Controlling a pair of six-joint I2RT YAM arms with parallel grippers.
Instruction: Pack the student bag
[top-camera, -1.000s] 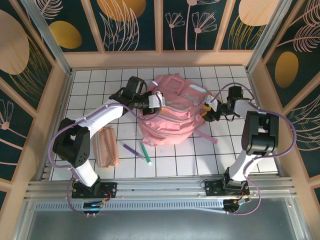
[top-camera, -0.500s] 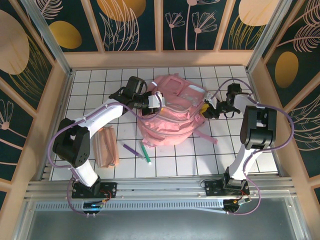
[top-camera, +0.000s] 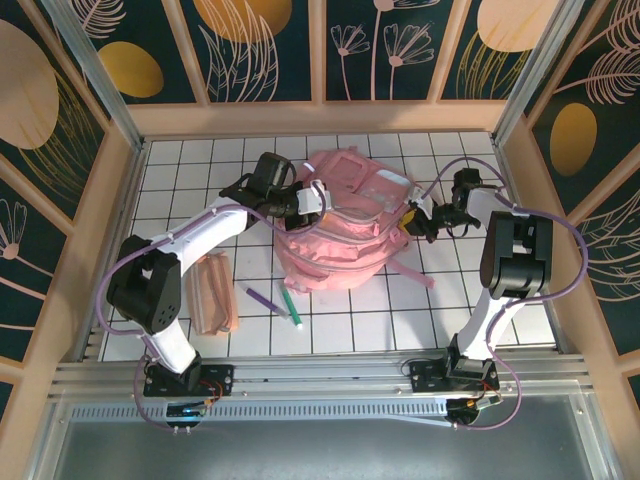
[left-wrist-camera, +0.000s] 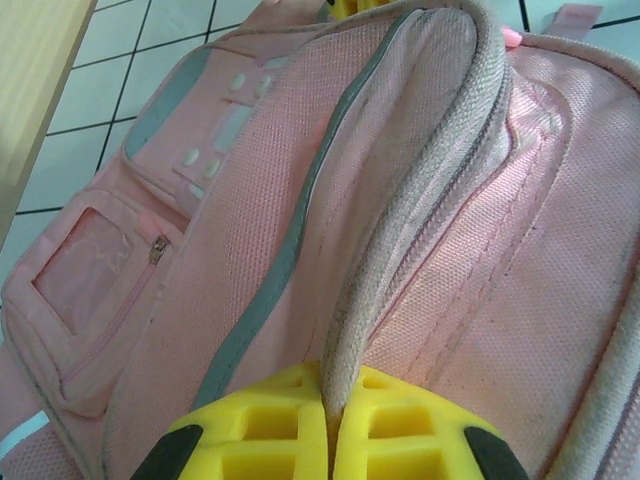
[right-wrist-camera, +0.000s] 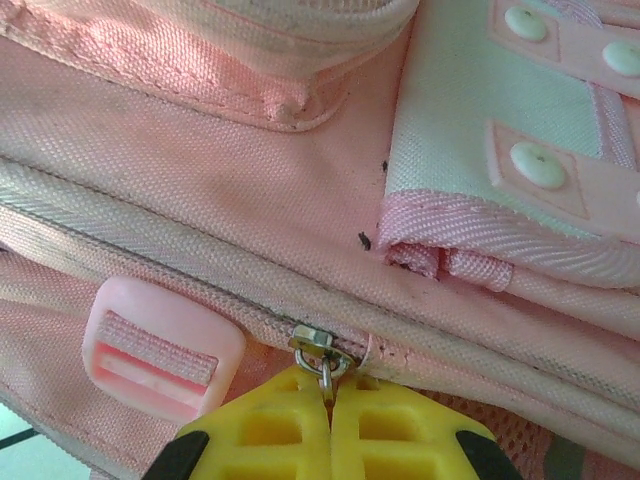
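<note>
Right claw (right-wrist-camera: 329, 400) clamped on the zipper pull (right-wrist-camera: 321, 347), student bag (top-camera: 340, 250) stretching left of it toward my left claw (left-wrist-camera: 331, 425), which pinches the grey rim (left-wrist-camera: 400, 230)

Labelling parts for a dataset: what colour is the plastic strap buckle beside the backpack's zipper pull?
The buckle is pale pink, clearest in the right wrist view.

Pink fabric backpack (top-camera: 340, 245) w/ grey trim; white tiled surface (top-camera: 190, 170), dark grid; green marker pen (top-camera: 292, 308); purple pen (top-camera: 262, 298); flat peach pouch (top-camera: 213, 293).
</note>
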